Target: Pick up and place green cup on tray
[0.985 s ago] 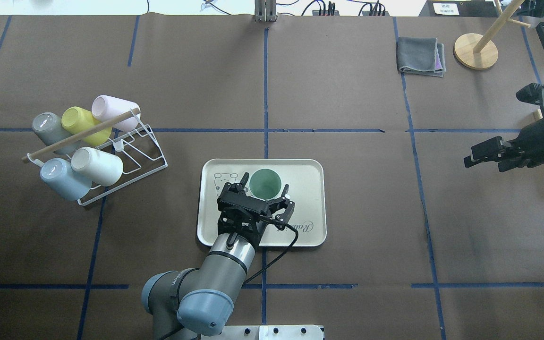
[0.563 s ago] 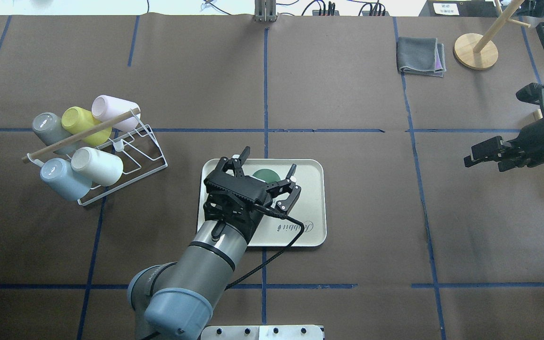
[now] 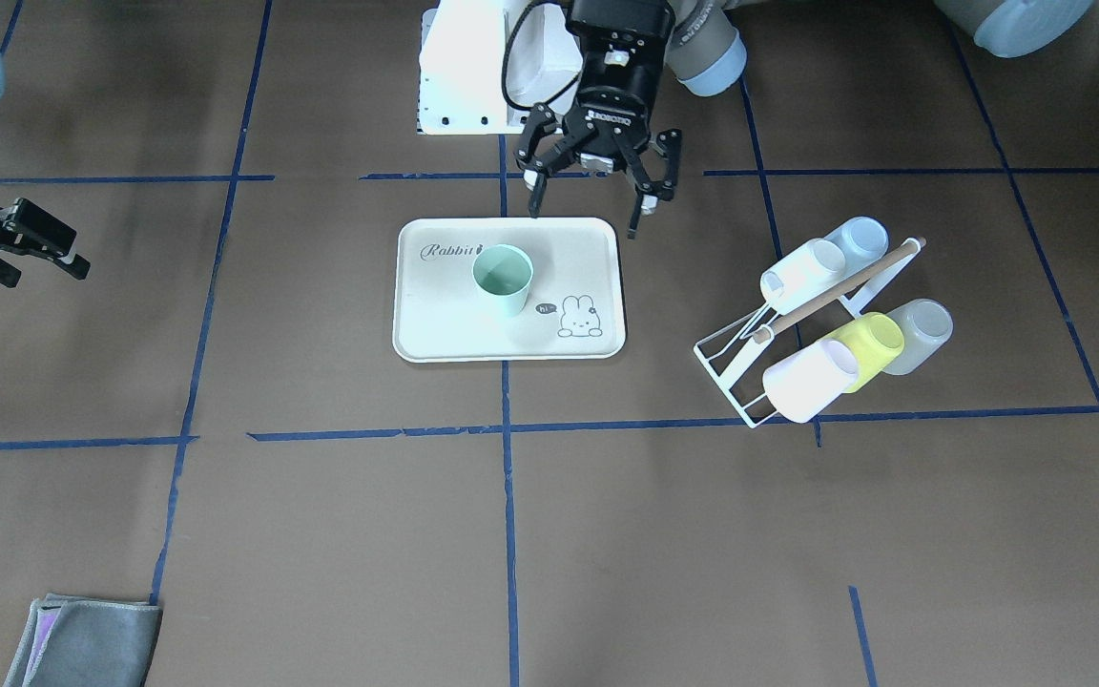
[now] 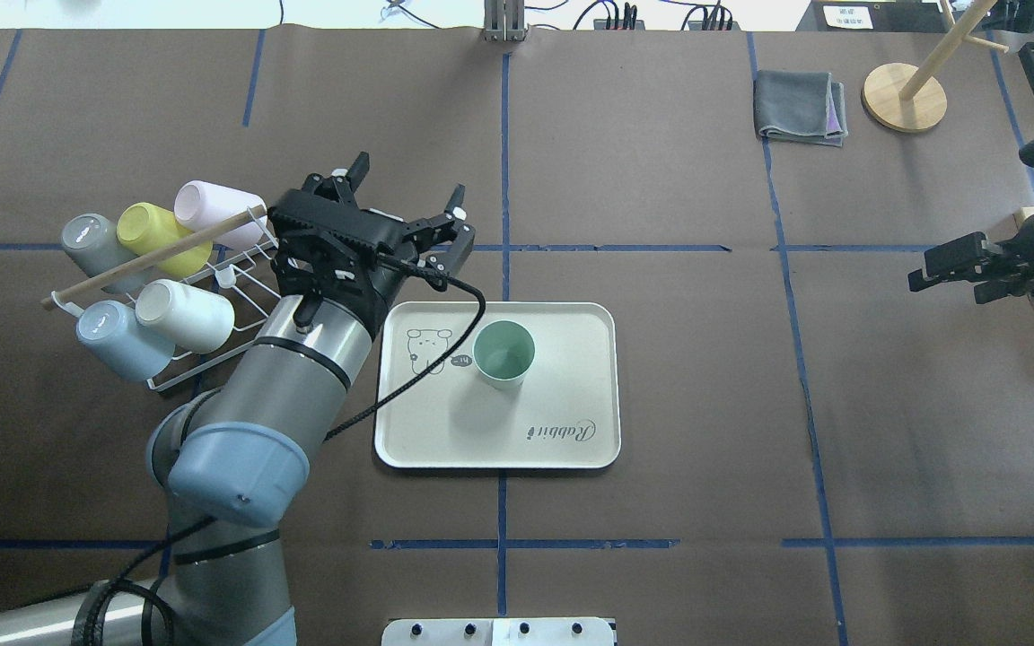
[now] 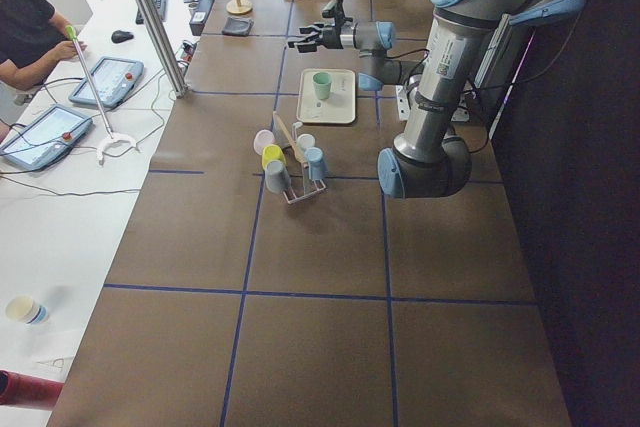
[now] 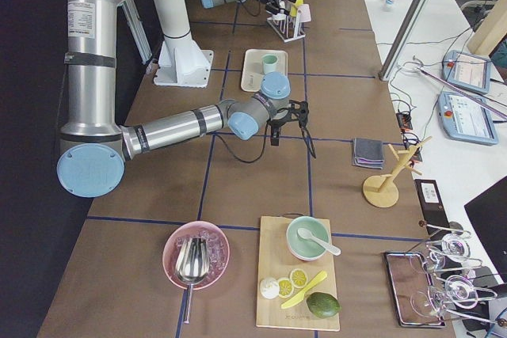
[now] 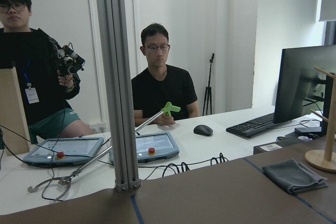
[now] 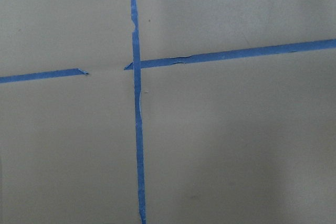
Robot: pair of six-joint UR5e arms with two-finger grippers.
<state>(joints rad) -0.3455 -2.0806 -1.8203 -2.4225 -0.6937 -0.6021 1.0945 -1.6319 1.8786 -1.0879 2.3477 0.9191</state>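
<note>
1. The small mint-green plastic cup (image 4: 503, 354) stands upright on the cream rectangular tray (image 4: 571, 431), so we judge placement done
2. Our left tool (image 4: 409, 184) hangs wide open, empty, above the brown worktop (image 4: 661, 179) near the tray
3. We have already retreated clear of the cup

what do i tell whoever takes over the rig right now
Left gripper: open, empty, raised well clear of the cup.
Right gripper: looks open, empty, out at the table's right side.
Cup: upright on the tray, nothing touching it.
Done: cup placed on tray and released.
Left: nothing for the cup; probably just park the arms.
</note>
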